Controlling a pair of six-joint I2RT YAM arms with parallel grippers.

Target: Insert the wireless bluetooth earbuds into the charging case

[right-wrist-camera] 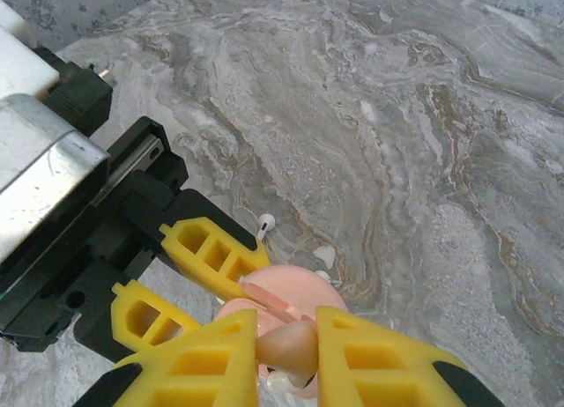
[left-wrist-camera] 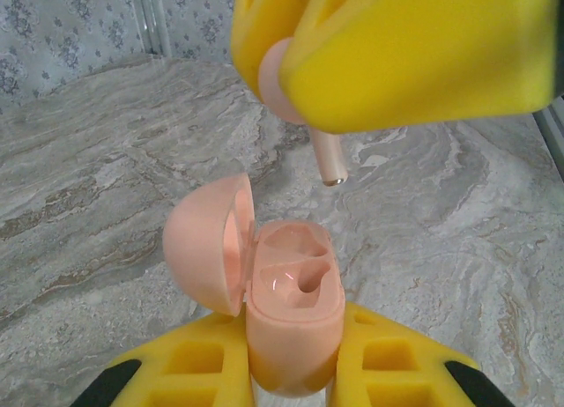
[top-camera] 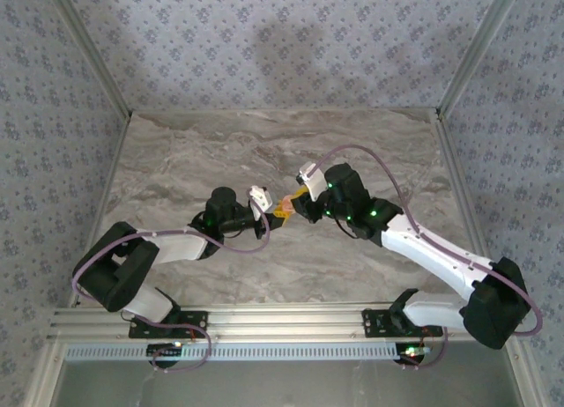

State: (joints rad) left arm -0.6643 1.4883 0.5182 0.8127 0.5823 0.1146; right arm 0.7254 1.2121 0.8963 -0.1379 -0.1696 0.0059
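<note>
Glossy pink charging case [left-wrist-camera: 295,328], lid open, sits clamped in the left gripper [left-wrist-camera: 295,367]. Just above it the right gripper [left-wrist-camera: 300,46], arm stretched inward, pinches a smooth pale earbud [left-wrist-camera: 328,156], stem down, over the veined marble table [left-wrist-camera: 106,160].

The left tool [top-camera: 275,215] and the right tool [top-camera: 293,201] meet tip to tip above the middle of the marble counter [top-camera: 211,147], yellow fingers nearly touching.
</note>
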